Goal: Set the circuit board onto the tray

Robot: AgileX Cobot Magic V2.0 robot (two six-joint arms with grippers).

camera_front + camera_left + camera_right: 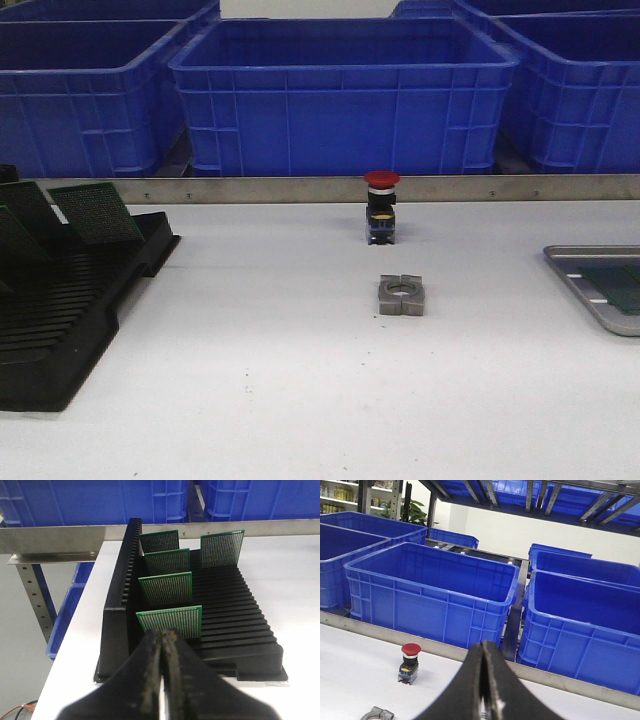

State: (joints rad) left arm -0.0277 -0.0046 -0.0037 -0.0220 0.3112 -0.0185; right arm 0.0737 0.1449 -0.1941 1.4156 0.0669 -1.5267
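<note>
**Boards in rack, one on tray, both grippers closed and empty**

Landmark is the red push button (381, 206), standing upright on the white table (260, 380) near the back rail.

Just in front of the button lies a grey metal block (401, 296) with a round hole, apart from it.

Far left of the button: black slotted rack (70, 300) at the table edge, with green circuit boards (95, 212) standing in its slots, leaning. Left wrist view shows five boards upright in the rack, nearest board (170, 622) just beyond the left gripper (161, 645). Left gripper jaws pressed together, nothing between them, not touching the board.

Far right of the button: grey tray (570, 268) at the table's right edge, cut off by the frame. A green circuit board (615, 286) lies flat inside it, partly out of view.

Behind the button, past the rail: big blue crates (340, 95) in a row.

Right gripper (483, 655) jaws closed together, empty, held above the table; button and block edge visible beside it, well apart.
</note>
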